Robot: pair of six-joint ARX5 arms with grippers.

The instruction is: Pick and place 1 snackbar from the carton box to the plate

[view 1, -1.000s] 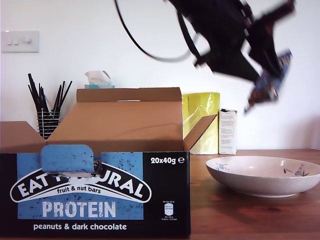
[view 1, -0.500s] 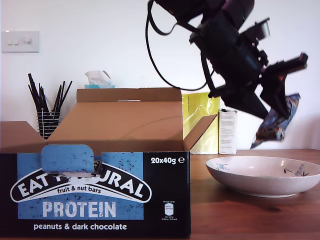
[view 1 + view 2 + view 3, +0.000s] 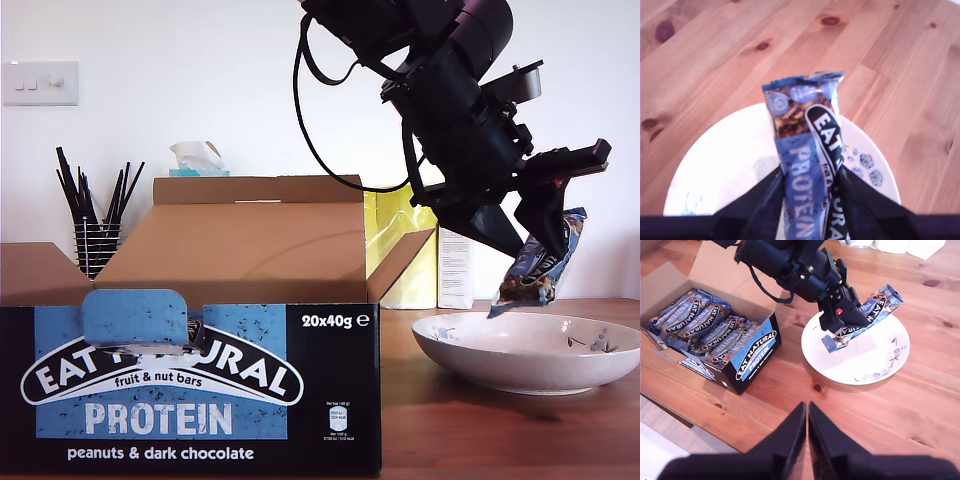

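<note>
indoors, over a knotty wooden table (image 3: 715, 55), my first gripper's (image 3: 807, 200) fingers clamp the snackbar (image 3: 802, 130); my second gripper's (image 3: 807, 432) fingers pressed together.

The snackbar (image 3: 807, 165) is showing a glossy, crinkled foil wrapper. The plate (image 3: 450, 345) is presenting smooth glazed ceramic. The carton box (image 3: 250, 250) is showing matt brown cardboard. The table (image 3: 920, 390) is displaying knotted, lightly sheened wood.

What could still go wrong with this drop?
My first gripper holds the snackbar tilted, its lower end just above the plate near the rim. Released so, it may tip and slide over the shallow rim onto the table. Lowering further, the gripper could hit the plate.
</note>
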